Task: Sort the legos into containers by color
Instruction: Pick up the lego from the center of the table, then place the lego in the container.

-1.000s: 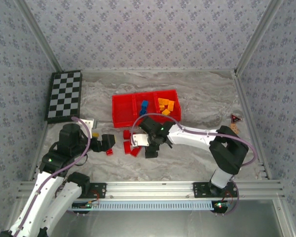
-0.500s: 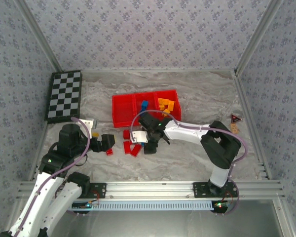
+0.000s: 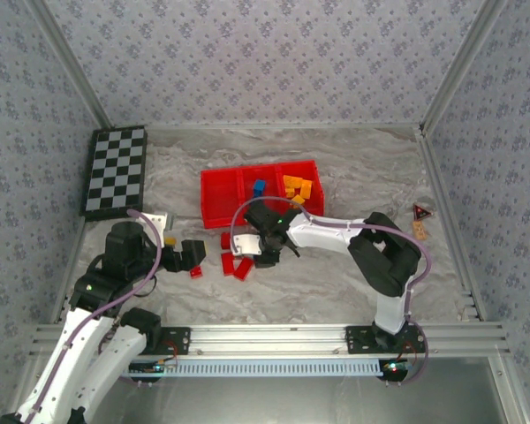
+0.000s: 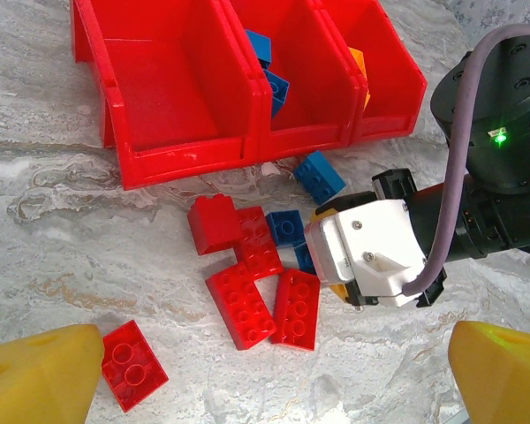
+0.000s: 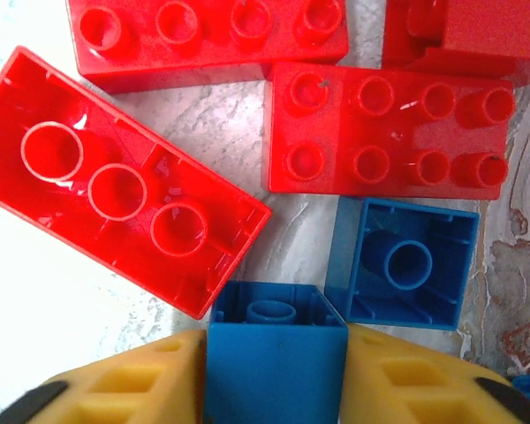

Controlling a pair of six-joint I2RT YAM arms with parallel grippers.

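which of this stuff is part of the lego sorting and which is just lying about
Job:
- red tray with three compartments
- loose red bricks on the table
- blue brick between the right gripper fingers
- blue bricks and orange bricks already in the tray

Lying about:
- checkerboard
- small triangular item by the right wall

Left arm: I hold it folded near its base, end effector (image 3: 192,255) spread wide | Right arm: I reach it leftward, wrist pitched down, end effector (image 3: 263,254) clamped on blue brick (image 5: 276,349).
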